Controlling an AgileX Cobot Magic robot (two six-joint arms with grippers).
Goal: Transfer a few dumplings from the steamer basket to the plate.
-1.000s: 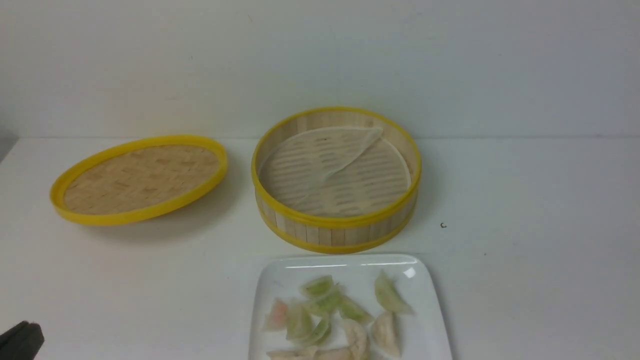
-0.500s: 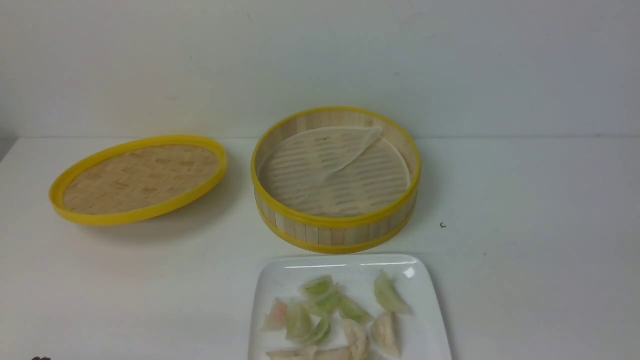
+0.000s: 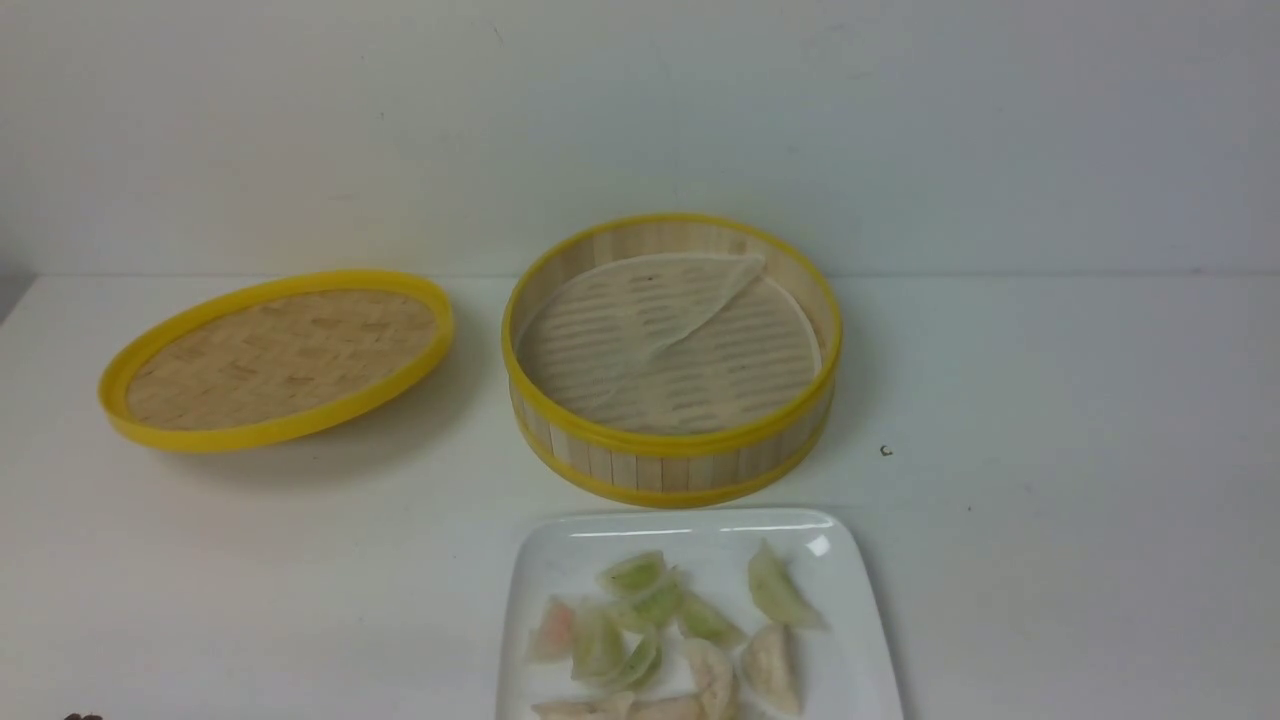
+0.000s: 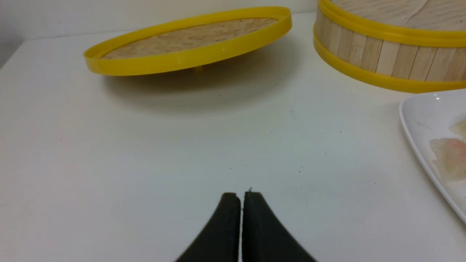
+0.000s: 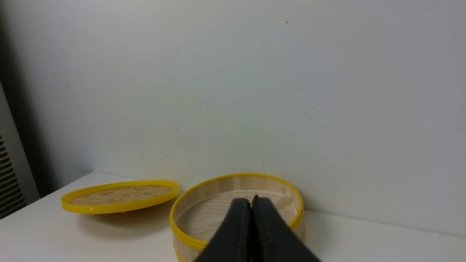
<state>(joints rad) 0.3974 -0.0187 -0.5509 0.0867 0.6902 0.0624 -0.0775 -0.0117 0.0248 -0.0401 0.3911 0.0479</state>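
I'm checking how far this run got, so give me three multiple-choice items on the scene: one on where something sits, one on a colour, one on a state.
1. Where are the dumplings?
A. in the steamer basket
B. on the plate
C. on the lid

2. What colour are the steamer basket's rims?
A. yellow
B. red
C. black

3. How does the left gripper stand?
A. open
B. shut on a dumpling
C. shut, holding nothing

Answers:
1 B: they lie on the plate, while the steamer basket holds only its liner.
2 A: both rims are yellow.
3 C: the left gripper shows its fingers pressed together over the bare table.
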